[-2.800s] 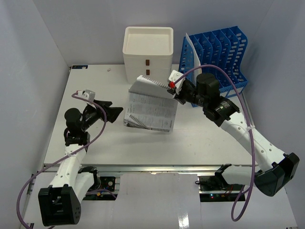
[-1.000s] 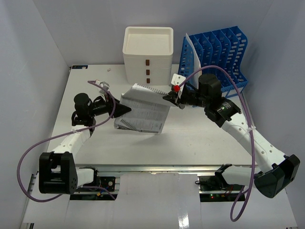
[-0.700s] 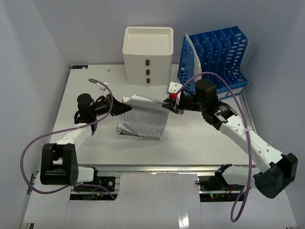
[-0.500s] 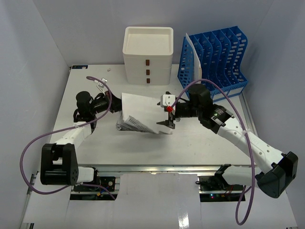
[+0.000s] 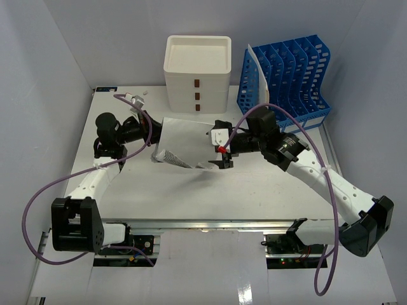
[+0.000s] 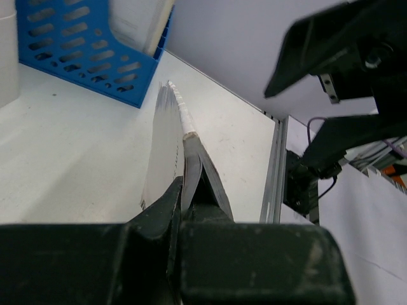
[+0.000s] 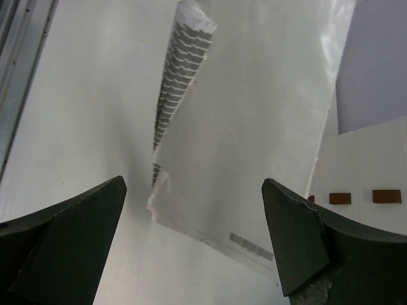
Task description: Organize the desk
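A white printed booklet (image 5: 184, 141) hangs tilted over the middle of the desk (image 5: 254, 190), its plain back cover up. My left gripper (image 5: 152, 131) is shut on its left edge. In the left wrist view the booklet (image 6: 173, 133) runs edge-on away from that gripper (image 6: 189, 190), its pages pinched between the jaws. My right gripper (image 5: 220, 151) stands open at the booklet's right edge with nothing between its fingers. The right wrist view shows this gripper (image 7: 191, 254) spread wide just short of the booklet (image 7: 254, 121), whose barcode corner lies between the tips.
A cream three-drawer box (image 5: 198, 70) stands at the back centre, also seen as the drawer box (image 7: 365, 171). A blue slotted file rack (image 5: 286, 76), holding a white sheet in its first slot, stands at the back right. The front metal rail (image 5: 203, 223) lies near the arm bases.
My right gripper has let go of the booklet, opened wide and dropped toward the desk. My left gripper has closed on the booklet's left edge, and the back cover now faces up.
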### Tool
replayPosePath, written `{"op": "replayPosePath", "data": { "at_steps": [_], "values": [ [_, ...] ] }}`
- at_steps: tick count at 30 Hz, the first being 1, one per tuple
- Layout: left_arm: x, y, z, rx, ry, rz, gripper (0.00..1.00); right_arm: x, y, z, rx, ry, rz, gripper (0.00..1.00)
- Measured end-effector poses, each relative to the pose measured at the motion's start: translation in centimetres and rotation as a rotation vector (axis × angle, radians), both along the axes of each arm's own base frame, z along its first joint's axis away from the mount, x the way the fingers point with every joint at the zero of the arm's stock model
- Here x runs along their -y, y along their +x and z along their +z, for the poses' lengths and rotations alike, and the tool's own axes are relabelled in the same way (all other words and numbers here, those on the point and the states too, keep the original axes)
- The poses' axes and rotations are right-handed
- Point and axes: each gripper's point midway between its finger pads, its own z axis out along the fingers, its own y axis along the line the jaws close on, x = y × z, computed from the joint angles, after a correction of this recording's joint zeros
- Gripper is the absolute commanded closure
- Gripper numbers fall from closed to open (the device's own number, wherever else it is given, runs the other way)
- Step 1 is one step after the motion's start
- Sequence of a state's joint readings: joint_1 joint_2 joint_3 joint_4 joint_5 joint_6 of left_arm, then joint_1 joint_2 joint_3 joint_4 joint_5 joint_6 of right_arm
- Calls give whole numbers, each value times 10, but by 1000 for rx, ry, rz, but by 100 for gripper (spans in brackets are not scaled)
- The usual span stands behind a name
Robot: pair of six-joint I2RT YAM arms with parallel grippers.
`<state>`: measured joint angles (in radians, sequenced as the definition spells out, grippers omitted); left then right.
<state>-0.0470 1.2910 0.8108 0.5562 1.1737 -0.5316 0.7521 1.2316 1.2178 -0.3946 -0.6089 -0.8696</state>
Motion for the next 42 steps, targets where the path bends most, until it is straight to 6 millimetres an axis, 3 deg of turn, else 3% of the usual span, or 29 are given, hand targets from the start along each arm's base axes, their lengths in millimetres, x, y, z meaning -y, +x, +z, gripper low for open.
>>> {"op": "replayPosePath", "data": {
  "at_steps": [6, 13, 16, 20, 22, 24, 27, 31, 33, 34, 39, 42],
  "values": [
    [9, -26, 6, 57, 32, -85, 100, -16, 29, 5, 41, -21, -18, 6],
    [15, -49, 17, 106, 39, -155, 100, -27, 43, -23, 2, -89, -7, 0],
    [17, -55, 21, 124, 39, -173, 100, -27, 43, -32, -16, -111, 0, 19],
    [18, -60, 24, 134, 38, -188, 100, -28, 36, -37, -46, -118, 30, 80],
    [19, -64, 23, 130, 39, -210, 98, -27, 32, -35, -62, -113, 50, 90],
    [20, -67, 23, 136, 40, -226, 91, -26, 31, -33, -69, -111, 54, 92],
    [21, -67, 23, 139, 40, -229, 70, -25, 31, -33, -81, -110, 54, 92],
    [21, -59, 30, 155, 42, -190, 23, -16, 28, -34, -131, -109, 55, 92],
    [19, -51, 36, 174, 48, -141, 6, -6, 30, -33, -159, -100, 36, 92],
    [18, -45, 39, 186, 54, -101, 2, 1, 33, -32, -173, -96, 18, 92],
    [0, -28, 63, 293, 87, 151, 2, 44, 57, -28, -221, -64, -112, 92],
    [-15, -24, 80, 331, 80, 296, 2, 70, 61, -27, -248, -38, -179, 92]
  ]
}}
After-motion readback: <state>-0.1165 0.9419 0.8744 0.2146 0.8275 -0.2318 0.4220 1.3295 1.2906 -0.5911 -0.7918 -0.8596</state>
